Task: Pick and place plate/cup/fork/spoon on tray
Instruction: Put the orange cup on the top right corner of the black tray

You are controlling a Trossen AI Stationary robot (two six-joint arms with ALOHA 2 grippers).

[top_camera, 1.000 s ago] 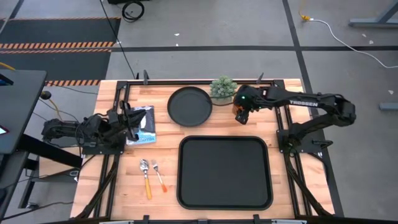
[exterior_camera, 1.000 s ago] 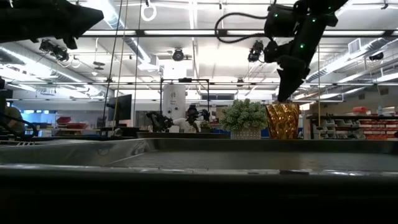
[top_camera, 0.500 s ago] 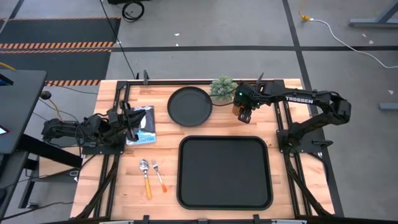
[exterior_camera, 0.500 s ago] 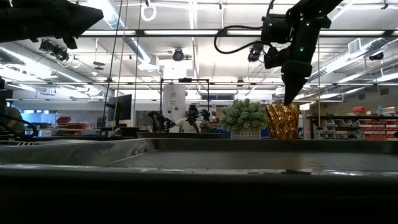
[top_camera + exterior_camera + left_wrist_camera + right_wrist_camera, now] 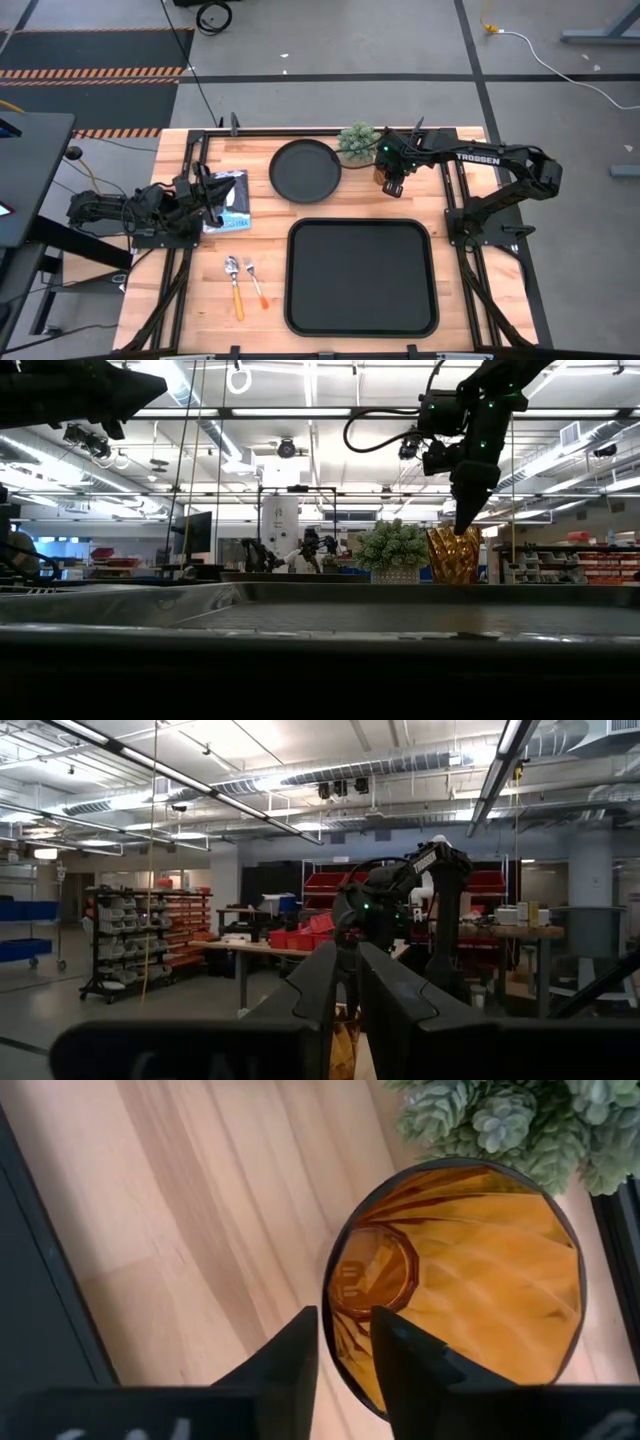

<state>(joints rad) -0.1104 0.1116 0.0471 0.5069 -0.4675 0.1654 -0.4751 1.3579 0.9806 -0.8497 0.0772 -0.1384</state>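
Nearest the front edge of the tabletop (image 5: pixel 200 310) we see the spoon (image 5: pixel 234 281) and the fork (image 5: pixel 253 280) lying side by side, just left of the empty tray (image 5: pixel 361 277). Nothing has been placed on the tray yet, so we judge the task to be at its start.

Farther back on the left, the left hand (image 5: pixel 212 197) waits over a blue-and-white packet (image 5: pixel 232 201); its fingers are slightly parted.

Beyond the tray, the plate (image 5: pixel 305 169) sits untouched near the back edge, beside a small potted plant (image 5: pixel 358 142). Just right of the plant stands the cup (image 5: pixel 455 1280), upright on the wood.

What has changed is the right hand (image 5: pixel 343 1342). A second ago it hung a little higher; over the two earlier frames it has stayed almost in place over the cup, come down slightly and narrowed its fingers, so that its tip now meets the cup's rim in the low view. In the right wrist view its fingers are narrowly parted and straddle the cup's wall, one inside the mouth and one outside, not yet pinched. The cup, plate, cutlery and tray have not moved.

We take this to mean the cup goes first, and the grasp looks close.
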